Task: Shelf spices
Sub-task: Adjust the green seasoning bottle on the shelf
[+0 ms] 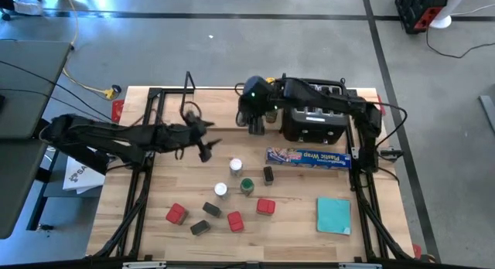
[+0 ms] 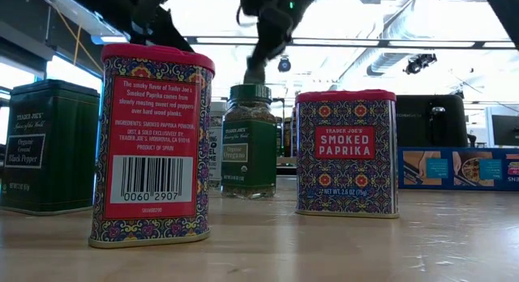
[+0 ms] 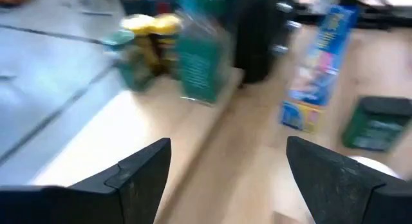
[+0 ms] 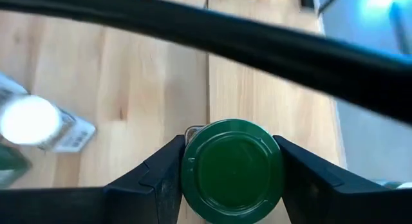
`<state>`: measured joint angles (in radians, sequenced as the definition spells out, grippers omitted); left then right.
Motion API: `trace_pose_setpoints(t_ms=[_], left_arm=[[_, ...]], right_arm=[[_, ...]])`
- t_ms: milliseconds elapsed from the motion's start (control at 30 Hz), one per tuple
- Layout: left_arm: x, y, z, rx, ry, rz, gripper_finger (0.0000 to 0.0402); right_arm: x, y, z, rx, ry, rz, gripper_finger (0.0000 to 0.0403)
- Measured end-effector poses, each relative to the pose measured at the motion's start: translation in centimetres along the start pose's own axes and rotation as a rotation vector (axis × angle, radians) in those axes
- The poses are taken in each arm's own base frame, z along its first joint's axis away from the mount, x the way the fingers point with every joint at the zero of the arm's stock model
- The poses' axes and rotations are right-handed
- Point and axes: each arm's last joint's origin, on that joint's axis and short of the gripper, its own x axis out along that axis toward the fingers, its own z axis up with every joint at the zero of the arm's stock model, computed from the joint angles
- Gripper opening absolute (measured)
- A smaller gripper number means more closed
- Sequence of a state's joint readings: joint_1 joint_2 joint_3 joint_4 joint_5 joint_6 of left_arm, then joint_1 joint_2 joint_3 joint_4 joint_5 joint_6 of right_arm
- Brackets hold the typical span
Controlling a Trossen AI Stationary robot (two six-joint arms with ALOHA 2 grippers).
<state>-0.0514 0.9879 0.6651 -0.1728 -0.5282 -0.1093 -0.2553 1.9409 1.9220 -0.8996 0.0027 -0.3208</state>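
Here, green-lidded jar (image 4: 232, 169) within right gripper (image 4: 232, 179)

Your right hand (image 4: 232, 176) clamps a green-lidded jar (image 4: 232, 170) above the wood tabletop (image 4: 129, 76); a white-lidded jar (image 4: 29, 121) lies at nine o'clock.

Green-lidded jar (image 4: 232, 170) held aloft, red tins (image 1: 176, 214), dark tins (image 1: 199, 227) scattered on table

Floor (image 1: 232, 52): I see grey concrete around the worktop, crossed by dark tape lines.
Worktop (image 1: 294, 223): light wood planks in a black frame.
Ceiling (image 2: 454, 47): bright strip lights and exposed ducts.
Far right: a red-and-black crate (image 1: 421, 8) on the floor.
Left: a grey desk (image 1: 27, 83) beside me.
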Motion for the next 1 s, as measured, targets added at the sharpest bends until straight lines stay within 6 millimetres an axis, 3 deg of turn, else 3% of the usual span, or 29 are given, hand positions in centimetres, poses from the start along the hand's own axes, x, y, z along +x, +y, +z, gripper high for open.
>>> trace_pose_setpoints(t_ms=[233,433,600,800,1000], left_arm=[[-2.1,0.8,0.4,-0.038,-0.072,-0.022,0.0303],[-1.9,0.5,-0.2,-0.034,-0.059,-0.044,0.0303],[-1.6,0.2,-0.3,-0.027,-0.049,-0.055,0.0303],[-1.6,0.2,-0.3,-0.025,-0.046,-0.081,0.0303],[-1.6,0.2,-0.3,-0.026,-0.046,-0.081,0.0303]], right_arm=[[4.2,-5.5,-3.0,0.092,0.078,0.025,0.0195],[5.8,-7.5,-4.5,0.118,0.122,0.032,0.0195],[6.0,-8.1,-5.0,0.138,0.139,0.017,0.0196],[6.0,-7.9,-5.1,0.129,0.166,0.003,0.0248],[6.0,-8.1,-5.2,0.116,0.201,-0.071,0.0255]])
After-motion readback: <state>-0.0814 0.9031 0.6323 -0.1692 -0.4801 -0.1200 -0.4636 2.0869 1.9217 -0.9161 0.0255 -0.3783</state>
